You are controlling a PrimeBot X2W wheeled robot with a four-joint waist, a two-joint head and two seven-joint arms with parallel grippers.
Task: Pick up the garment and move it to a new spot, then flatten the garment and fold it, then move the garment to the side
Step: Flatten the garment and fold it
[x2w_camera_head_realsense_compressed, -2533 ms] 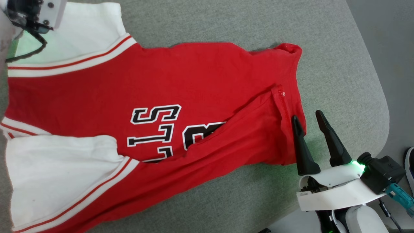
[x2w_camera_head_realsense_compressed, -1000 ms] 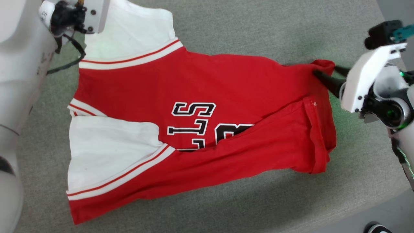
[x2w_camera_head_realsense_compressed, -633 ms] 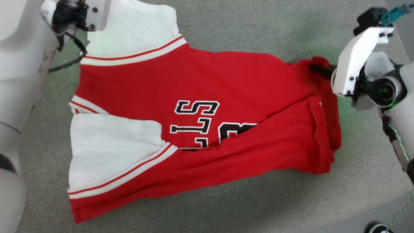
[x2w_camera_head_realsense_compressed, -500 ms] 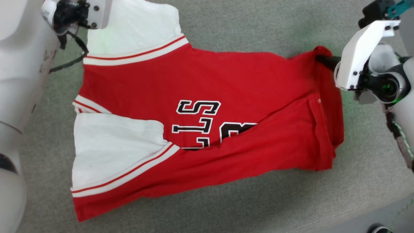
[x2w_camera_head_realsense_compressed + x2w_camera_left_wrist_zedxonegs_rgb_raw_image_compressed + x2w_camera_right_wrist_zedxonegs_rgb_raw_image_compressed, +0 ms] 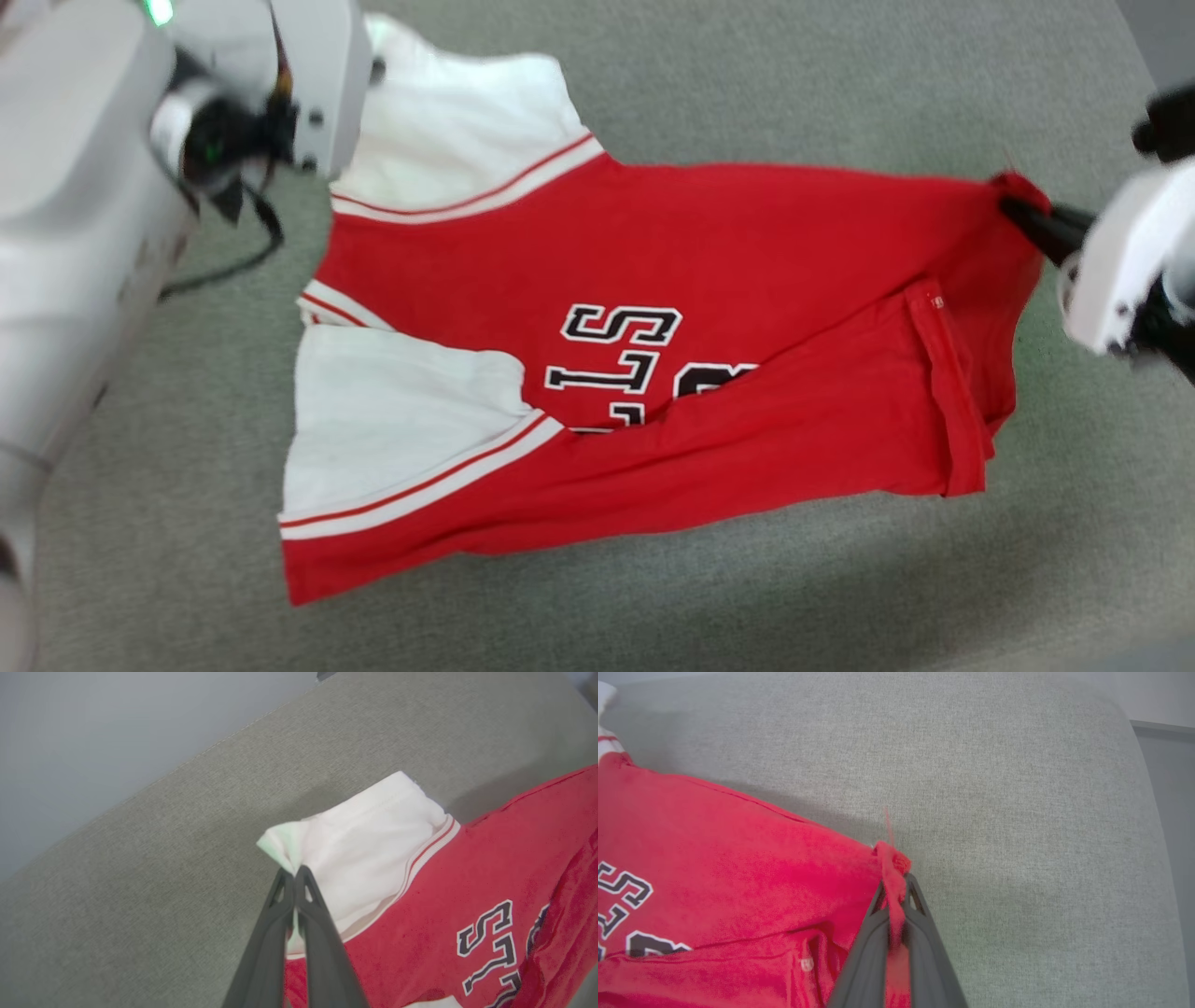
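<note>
Left gripper (image 5: pixel 294 873): I saw it pinched shut on the garment (image 5: pixel 747 252), at the white sleeve.
Right gripper (image 5: pixel 896 884): clamped on its red corner.
Around: grey cushion (image 5: pixel 747 75) beneath.

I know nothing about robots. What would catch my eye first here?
A bright red shirt with black lettering lies spread on the grey fabric surface. The left fingers pinch the corner of one white sleeve, and the right fingers pinch the red corner at the opposite end.
</note>
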